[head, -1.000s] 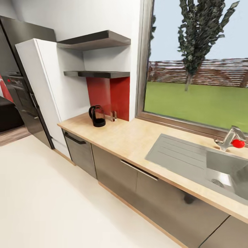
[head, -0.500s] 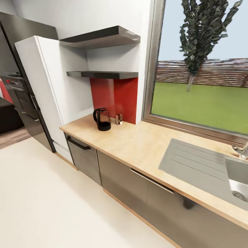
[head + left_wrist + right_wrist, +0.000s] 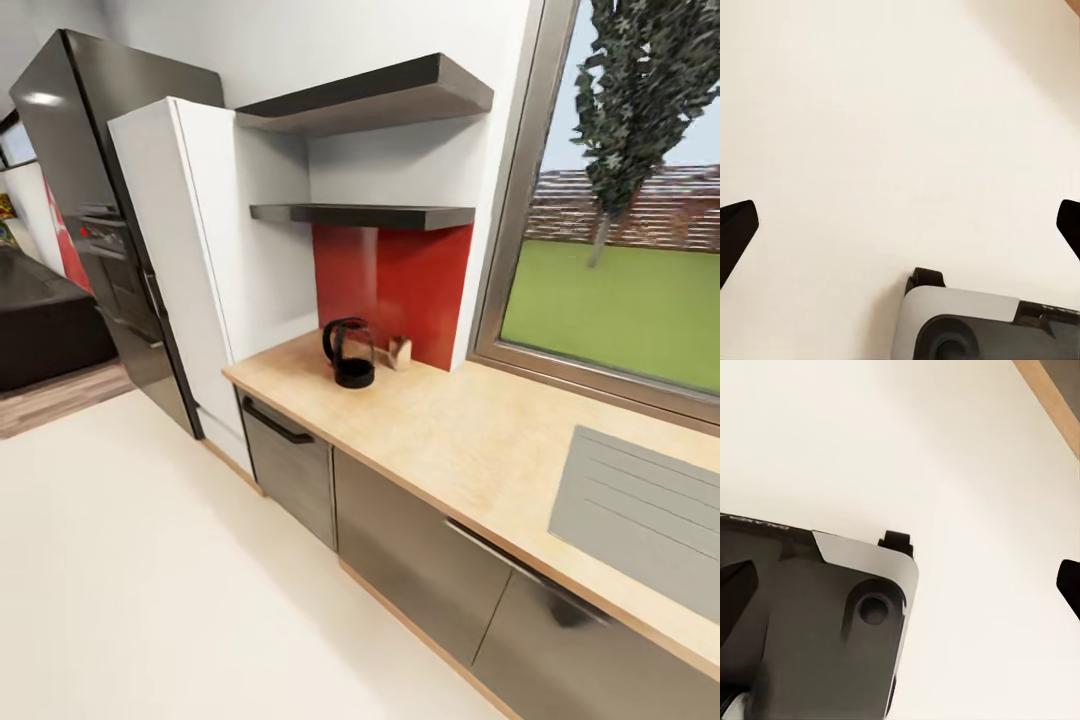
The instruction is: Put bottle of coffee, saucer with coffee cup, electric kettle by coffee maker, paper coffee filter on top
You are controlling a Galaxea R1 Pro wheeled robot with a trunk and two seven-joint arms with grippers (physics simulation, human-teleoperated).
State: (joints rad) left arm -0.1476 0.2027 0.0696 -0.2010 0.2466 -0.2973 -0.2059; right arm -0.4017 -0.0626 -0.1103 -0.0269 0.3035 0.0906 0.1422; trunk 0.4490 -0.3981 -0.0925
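The left claw hung spread wide over the pale floor, its two dark fingertips at opposite edges of its wrist view with nothing between them and a corner of the robot's grey base below. The right claw was likewise spread and empty above the same floor, over more of the dark base; a strip of wooden plinth showed in one corner of that view. Farther out, the head camera looked along the surface, a beige wood-look slab over glossy grey cabinets, where the kettle stood near the far end, close to the red back panel, with a small pale object just beside it, too small to identify. The kettle's see-through brownish body looked rigid but probably smooth and breakable, so I would judge the black handle on its side the safer hold, keeping it upright; empty, it should be fairly light. Two dark shelves hung above the kettle, their tops hidden from this angle. The head view gave the kitchen layout and the kettle's place, which the wrist views lacked; the wrist views gave the spread of each claw.
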